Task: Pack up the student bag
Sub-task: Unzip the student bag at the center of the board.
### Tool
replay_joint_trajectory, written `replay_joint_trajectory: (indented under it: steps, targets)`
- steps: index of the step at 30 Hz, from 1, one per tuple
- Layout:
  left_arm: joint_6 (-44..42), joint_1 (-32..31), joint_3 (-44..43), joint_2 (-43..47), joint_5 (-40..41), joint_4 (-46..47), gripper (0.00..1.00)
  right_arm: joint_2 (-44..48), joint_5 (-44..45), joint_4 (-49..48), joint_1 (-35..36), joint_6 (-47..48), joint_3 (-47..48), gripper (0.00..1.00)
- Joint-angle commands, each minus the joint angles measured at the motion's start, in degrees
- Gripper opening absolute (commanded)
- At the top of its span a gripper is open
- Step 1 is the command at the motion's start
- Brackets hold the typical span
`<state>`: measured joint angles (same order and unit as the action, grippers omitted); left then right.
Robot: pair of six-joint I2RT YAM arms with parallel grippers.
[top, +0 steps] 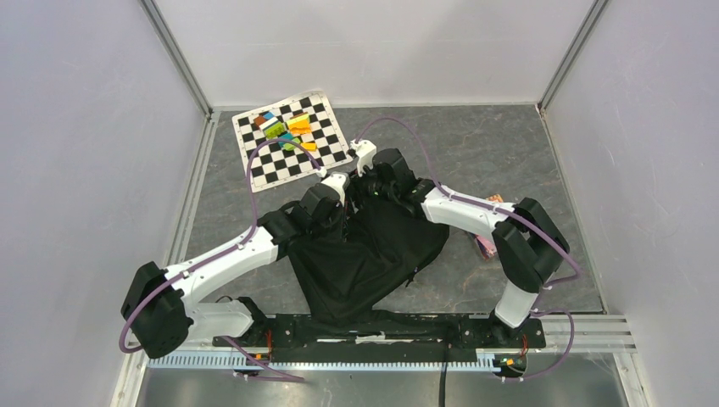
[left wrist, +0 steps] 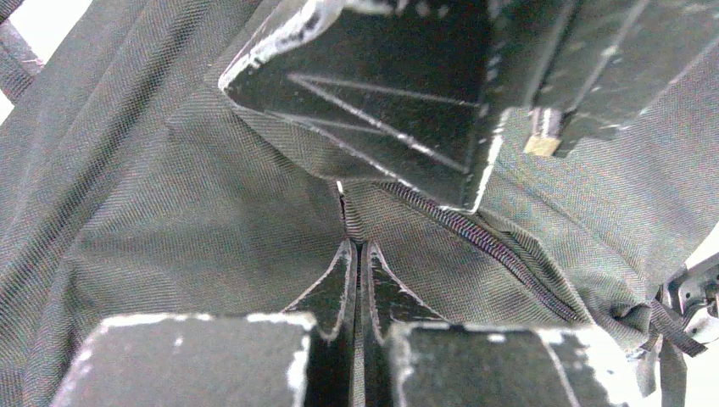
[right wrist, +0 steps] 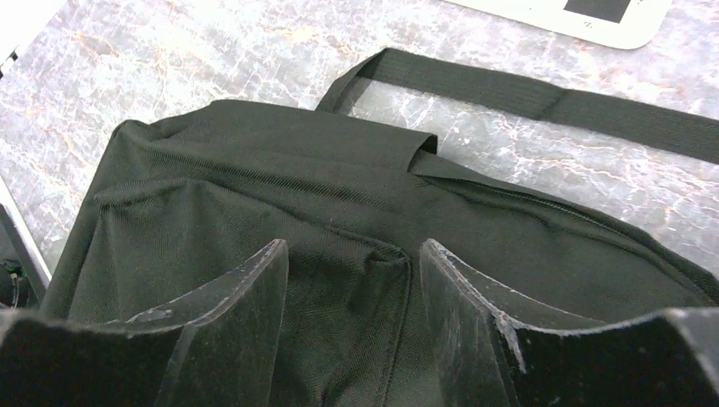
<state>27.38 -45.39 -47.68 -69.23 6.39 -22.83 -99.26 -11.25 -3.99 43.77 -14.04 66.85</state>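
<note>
Black fabric fills the middle of the top external view: the student bag (top: 365, 254) lies slumped on the grey marbled table (top: 475, 144), between the two arms and just beyond their base rail. Whether anything is inside it cannot be told from here. The left gripper (top: 339, 193) and the right gripper (top: 366, 174) meet close together at the bag's far edge. Beyond them, at the far left, lies a checkerboard sheet (top: 280, 165) carrying a small cluster of coloured blocks (top: 284, 127). A pink-and-orange item (top: 486, 246) lies on the table beside the right arm, too hidden to name. In the left wrist view, the left gripper (left wrist: 357, 254) has its fingers pressed together with a raised fold of the bag's cloth pinched at the tips. A closed zip (left wrist: 483, 242) runs diagonally across the fabric just beside them, and a scuffed black angular block (left wrist: 381, 93) hangs close above. In the right wrist view, the right gripper (right wrist: 352, 254) stands with its fingers well apart over the bag's rounded top. Cloth sits in the gap between them but is not clamped. A black strap (right wrist: 543, 97) runs from the bag across the bare table toward a corner of the sheet (right wrist: 610, 25).
</note>
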Motion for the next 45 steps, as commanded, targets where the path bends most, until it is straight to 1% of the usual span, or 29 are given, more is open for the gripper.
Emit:
replay_joint_trajectory:
  steps: [1,2,6,7,14,15,16,17,18,19,20,21,26,31,36,41,45]
  targets:
    - [1.5,-0.4,0.0,0.8,0.0,0.1,0.02,-0.7,-4.4,-2.3,0.3,-0.9,1.1,0.63]
    - [1.5,-0.4,0.0,0.8,0.0,0.1,0.02,-0.7,-5.0,-3.5,0.2,-1.7,0.4,0.61]
    - [1.6,-0.4,0.0,1.0,0.0,0.0,0.02,-1.2,-6.7,-6.0,0.3,-4.0,-0.5,0.46]
    - [1.6,-0.4,0.0,1.0,0.0,0.1,0.02,-1.5,-6.9,-6.3,0.3,-4.5,-0.7,0.44]
    - [1.4,-0.4,-0.2,1.2,0.0,0.0,0.02,-2.9,-7.3,-7.1,0.3,-5.2,-1.6,0.43]
    - [1.2,-0.4,-0.3,1.2,0.0,-0.1,0.02,-3.0,-7.2,-7.1,0.3,-5.1,-1.8,0.41]
    - [1.2,-0.4,-0.4,1.2,0.0,-0.1,0.02,-3.1,-7.1,-7.1,0.3,-5.1,-1.8,0.37]
    - [1.1,-0.4,-0.4,1.2,0.0,-0.1,0.02,-3.2,-6.8,-7.0,0.3,-4.9,-1.8,0.3]
    - [0.9,-0.4,-0.5,1.2,-0.4,0.1,0.02,-3.3,-6.6,-7.1,0.3,-4.9,-1.7,0.22]
    - [0.6,-0.4,-0.6,1.2,-1.0,0.5,0.02,-3.3,-6.3,-7.1,0.3,-4.9,-1.6,0.12]
    - [0.4,-0.4,-0.7,1.1,-1.8,0.8,0.02,-3.4,-5.8,-7.0,0.3,-4.9,-1.4,0.04]
    - [0.4,-0.4,-0.9,1.0,-2.3,0.7,0.02,-3.4,-5.3,-7.0,0.3,-4.9,-1.3,0.0]
    - [2.8,-1.4,-2.2,0.6,-4.8,0.7,0.02,-2.5,-0.9,-6.9,0.3,-4.4,-0.6,0.0]
    - [6.5,-5.3,-2.6,-0.1,-5.6,2.3,0.02,-2.4,2.4,-6.0,0.3,-3.1,0.8,0.0]
    - [10.8,-9.0,-2.4,0.6,-5.0,3.7,0.02,-3.1,3.5,-4.9,0.3,-2.0,2.3,0.0]
    - [15.6,-14.0,-1.2,1.3,-4.0,5.2,0.02,-3.5,4.3,-4.5,0.3,-1.5,2.8,0.0]
    - [19.2,-19.5,-0.4,1.4,-1.7,6.8,0.02,-3.7,4.7,-4.4,0.3,-1.2,3.1,0.0]
